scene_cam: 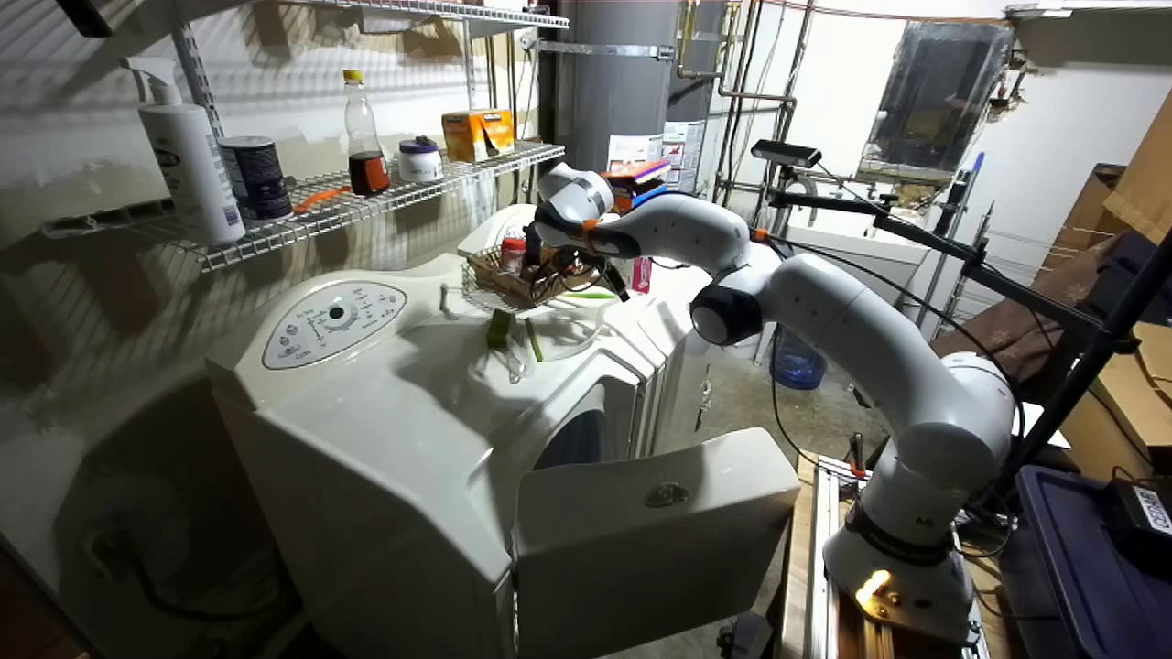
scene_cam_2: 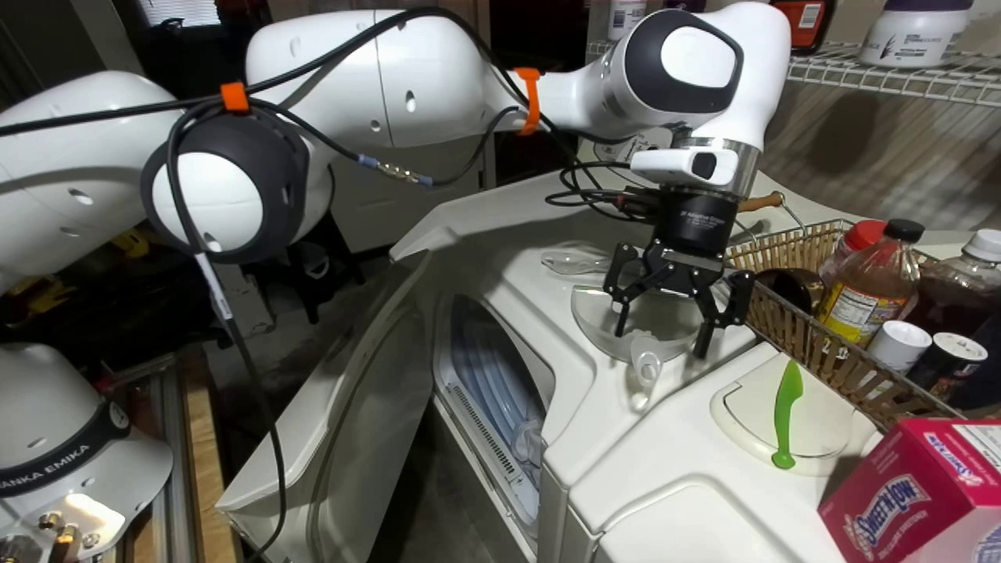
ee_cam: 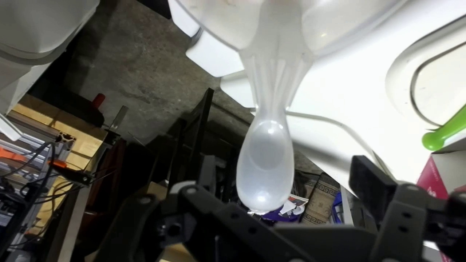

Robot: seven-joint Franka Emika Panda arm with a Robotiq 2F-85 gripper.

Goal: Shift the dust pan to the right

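A black two-fingered end effector [scene_cam_2: 663, 332] hangs just over a translucent, whitish plastic dust pan [scene_cam_2: 646, 348], which lies on a smooth off-white appliance-top surface [scene_cam_2: 539, 313]. The end effector is released: its fingers [ee_cam: 367, 182] are spread well apart, astride the pan's handle. In the wrist view the handle runs down between them with a gap on each side, narrower toward the finger at the left of that view; the rounded tray shows beyond the fingertips, at the top. In an exterior view the tray sits under and behind the fingers, the handle reaching out in front. Whether the fingertips touch the surface, I cannot tell. Near the pan are a slim bright-green plastic utensil [scene_cam_2: 786, 410] and a brown woven basket [scene_cam_2: 790, 320]; a deep-pink cardboard sweetener box [scene_cam_2: 907, 493] is farther off.
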